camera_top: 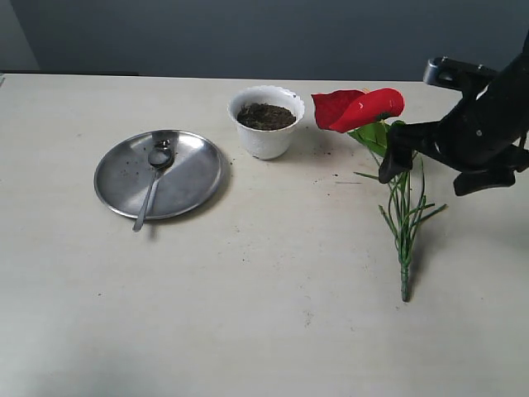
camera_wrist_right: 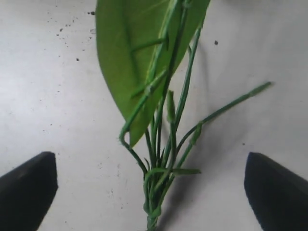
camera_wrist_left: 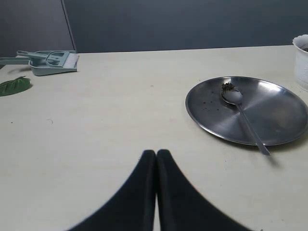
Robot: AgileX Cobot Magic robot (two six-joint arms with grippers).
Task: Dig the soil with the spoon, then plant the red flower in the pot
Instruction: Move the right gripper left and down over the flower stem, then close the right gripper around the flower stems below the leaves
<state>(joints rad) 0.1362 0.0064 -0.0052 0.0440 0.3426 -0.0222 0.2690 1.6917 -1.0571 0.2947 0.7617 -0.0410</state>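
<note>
Hovering spread wide, the right hand is straddling the red flower at its stem, near the right edge of the bench, bloom beside the pot. Closing off-centre is likely risking a grip on thin blades only. The left hand is sitting pressed together.

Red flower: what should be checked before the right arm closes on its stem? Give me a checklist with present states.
1. Right fingers open wide: ok.
2. Stem of the red flower between them: ok.
3. Fingers low enough to catch the stem: cannot tell.
4. Soil in the pot: ok; hole dug: cannot tell.
5. Spoon parked on the steel plate, out of the way: ok.
6. Left gripper shut, empty, away from the flower: ok.
</note>
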